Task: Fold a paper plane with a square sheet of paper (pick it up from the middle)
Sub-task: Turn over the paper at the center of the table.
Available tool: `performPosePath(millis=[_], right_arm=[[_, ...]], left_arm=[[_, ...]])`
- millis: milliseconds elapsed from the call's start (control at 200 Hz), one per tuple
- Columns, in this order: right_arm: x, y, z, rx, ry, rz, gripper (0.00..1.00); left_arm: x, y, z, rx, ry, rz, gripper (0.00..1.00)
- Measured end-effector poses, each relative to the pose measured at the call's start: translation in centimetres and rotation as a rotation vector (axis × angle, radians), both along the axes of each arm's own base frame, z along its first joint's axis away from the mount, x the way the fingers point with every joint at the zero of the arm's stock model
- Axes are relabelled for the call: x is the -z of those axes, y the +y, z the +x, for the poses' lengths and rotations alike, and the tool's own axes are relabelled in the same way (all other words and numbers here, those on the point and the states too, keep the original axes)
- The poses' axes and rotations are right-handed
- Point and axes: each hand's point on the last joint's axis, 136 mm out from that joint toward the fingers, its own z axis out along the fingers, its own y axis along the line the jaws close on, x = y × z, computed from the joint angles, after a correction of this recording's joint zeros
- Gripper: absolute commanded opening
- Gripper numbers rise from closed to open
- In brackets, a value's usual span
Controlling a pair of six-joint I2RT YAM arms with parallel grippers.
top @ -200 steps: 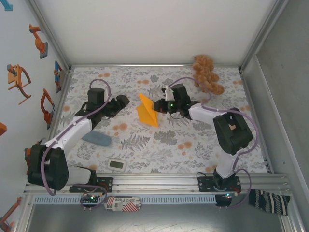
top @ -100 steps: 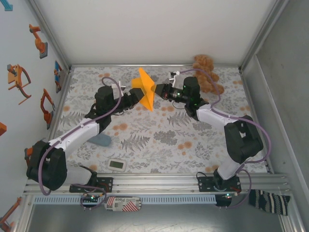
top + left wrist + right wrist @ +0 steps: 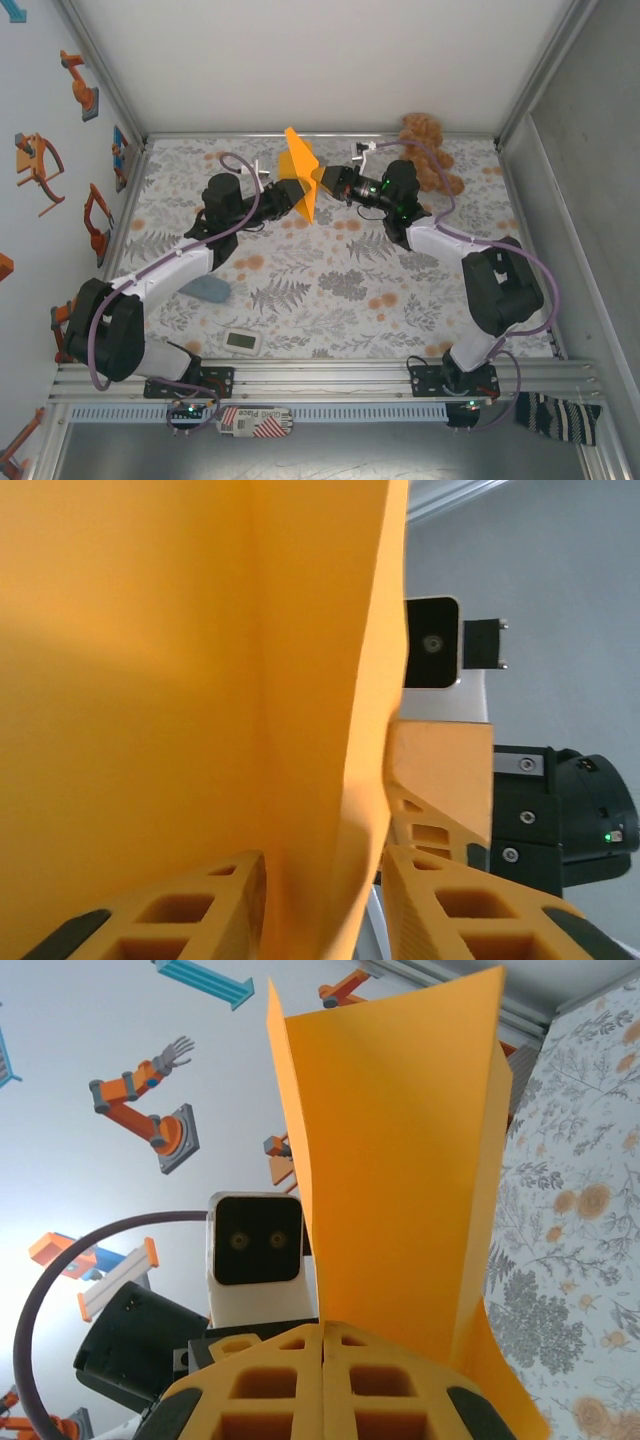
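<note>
Mid-air at rear — paper plane [image 3: 298, 168] in R gripper [image 3: 322, 1340]; L gripper [image 3: 320, 868] maybe gripping.

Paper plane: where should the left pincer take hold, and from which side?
Probably pinch the paper plane across its stacked layers by the centre crease, coming in from the left, opposite the right pincer. It stands on edge, flat faces sideways, and the left pincer straddles that fold.

paper plane [image 3: 180, 680] cut off top and left in left wrist view; left tool [image 3: 288, 195] tips hidden overhead.
</note>
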Motion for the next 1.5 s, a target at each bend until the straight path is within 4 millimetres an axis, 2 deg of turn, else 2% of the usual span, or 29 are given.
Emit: performPosePath(millis=[80,210,421,516,616,731,846,992,1252,1502], right_arm=[[0.1,0.0,0.0,0.0,0.007,0.003,0.01],[0.1,-0.1,0.0,0.001,0.009,0.008,0.02],[0.3,-0.3,0.0,0.004,0.011,0.007,0.06],[0.5,-0.3,0.0,0.005,0.012,0.006,0.14],[1.1,-0.6,0.1,0.012,0.016,-0.002,0.26],[2.7,-1.3,0.5,0.04,0.046,-0.032,0.37],[4.4,-2.5,0.8,0.086,0.066,-0.094,0.43],[5.4,-4.7,1.0,0.175,0.051,-0.217,0.44],[6.8,-9.5,-0.1,0.362,-0.032,-0.539,0.43],[8.4,-14.6,-0.8,0.525,-0.057,-0.821,0.35]], left_arm=[[-0.4,-0.1,-0.1,0.011,-0.011,-0.012,0.27],[-1.0,-0.3,-0.3,0.025,-0.028,-0.029,0.23],[-1.1,-0.3,-0.3,0.026,-0.029,-0.031,0.11],[-0.9,-0.3,-0.3,0.024,-0.02,-0.021,0.09],[-0.5,-0.2,-0.2,0.018,-0.012,-0.002,0.08],[0.2,0.0,0.1,0.001,-0.007,0.044,0.08],[1.3,0.6,0.3,-0.03,0.001,0.127,0.08],[3.0,2.1,0.7,-0.092,0.011,0.296,0.1],[5.4,5.4,1.6,-0.222,0.009,0.729,0.1],[11.5,8.1,3.5,-0.294,0.047,1.298,0.1]])
